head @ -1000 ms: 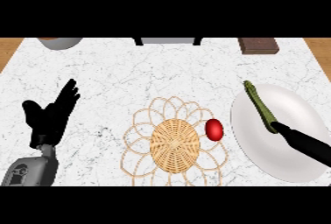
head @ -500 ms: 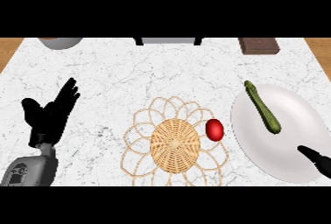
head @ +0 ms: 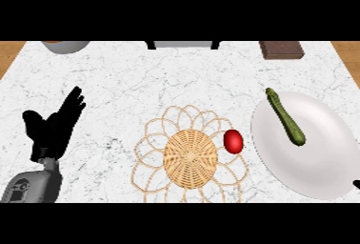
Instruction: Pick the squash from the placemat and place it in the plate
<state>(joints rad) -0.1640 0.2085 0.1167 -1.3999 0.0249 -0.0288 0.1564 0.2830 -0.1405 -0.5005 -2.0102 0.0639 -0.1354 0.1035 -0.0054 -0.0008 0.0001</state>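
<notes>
The squash (head: 285, 117), long and green, lies in the white plate (head: 316, 162) at the right, along the plate's far left side. Nothing touches it. A woven wicker placemat (head: 190, 155) sits in the middle near the front, with a small red fruit (head: 233, 141) on its right edge. My left hand (head: 53, 126) stands open at the left, fingers up and still. Of my right hand only a black tip (head: 357, 184) shows at the right edge, below the plate.
A grey bowl (head: 65, 46) sits at the back left. A dark brown block (head: 282, 49) stands at the back right, and a dark-framed object (head: 183, 45) is at the back centre. White marble counter (head: 141, 81) lies between them.
My right hand has let go of the squash and drawn back off the plate toward the lower right edge. The squash stays lying in the plate. The left hand has not moved.
</notes>
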